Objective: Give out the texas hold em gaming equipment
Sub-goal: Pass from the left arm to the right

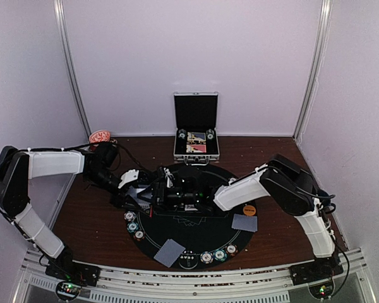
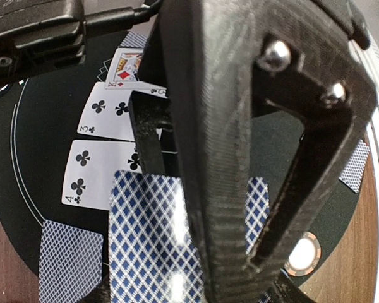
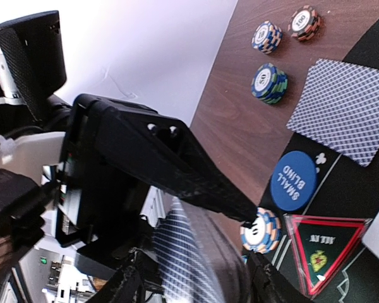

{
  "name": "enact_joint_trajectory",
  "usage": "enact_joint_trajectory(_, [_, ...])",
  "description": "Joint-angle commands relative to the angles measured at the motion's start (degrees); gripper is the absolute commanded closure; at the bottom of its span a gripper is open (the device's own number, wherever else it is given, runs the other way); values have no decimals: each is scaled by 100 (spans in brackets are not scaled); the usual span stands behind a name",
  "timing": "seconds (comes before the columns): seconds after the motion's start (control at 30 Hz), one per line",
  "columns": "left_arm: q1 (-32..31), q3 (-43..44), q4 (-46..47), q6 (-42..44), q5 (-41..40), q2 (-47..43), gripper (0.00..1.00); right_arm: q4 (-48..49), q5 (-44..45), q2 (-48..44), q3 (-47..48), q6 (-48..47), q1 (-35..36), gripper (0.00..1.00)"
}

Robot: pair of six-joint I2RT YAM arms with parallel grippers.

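Observation:
My left gripper point(image 1: 146, 191) is over the round black poker mat point(image 1: 202, 235), shut on a deck of blue-diamond-backed cards point(image 2: 148, 243). My right gripper point(image 1: 175, 196) meets it from the right, and one of its fingers point(image 2: 234, 158) lies across the deck's top. In the right wrist view the deck point(image 3: 186, 252) shows blurred between my right fingers, which stand apart. The four of clubs point(image 2: 91, 173), three of clubs point(image 2: 110, 110) and a king point(image 2: 129, 63) lie face up on the mat. Face-down cards point(image 1: 169, 252) point(image 1: 244, 222) lie near the mat's front and right. Chips point(image 1: 206, 257) ring the mat.
The open metal case point(image 1: 196, 129) stands at the back centre, and a mug point(image 1: 101, 136) at the back left. A blue small-blind disc point(image 3: 294, 180), a red-edged triangle point(image 3: 325, 249) and chip stacks point(image 3: 268, 82) sit on the left side. An orange disc point(image 1: 249, 210) lies at the right.

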Motion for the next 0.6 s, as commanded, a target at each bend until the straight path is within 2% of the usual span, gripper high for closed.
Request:
enact_joint_trajectory(0.0, [4, -5, 51, 70, 154, 23, 39, 583, -264, 141, 39, 359, -25, 51])
enact_joint_trajectory(0.13, [7, -3, 51, 73, 154, 35, 39, 711, -330, 198, 47, 514, -19, 60])
enact_joint_trajectory(0.27, [7, -4, 51, 75, 159, 45, 38, 836, -363, 282, 53, 690, -10, 77])
enact_joint_trajectory(0.4, [7, -16, 51, 94, 158, 40, 23, 1080, -403, 345, 44, 923, -18, 95])
enact_joint_trajectory(0.5, [7, -27, 51, 105, 159, 41, 10, 1194, -352, 314, -15, 1027, -27, 97])
enact_joint_trajectory(0.57, [5, -32, 51, 111, 162, 21, 6, 1208, -328, 267, -44, 1045, -35, 97])
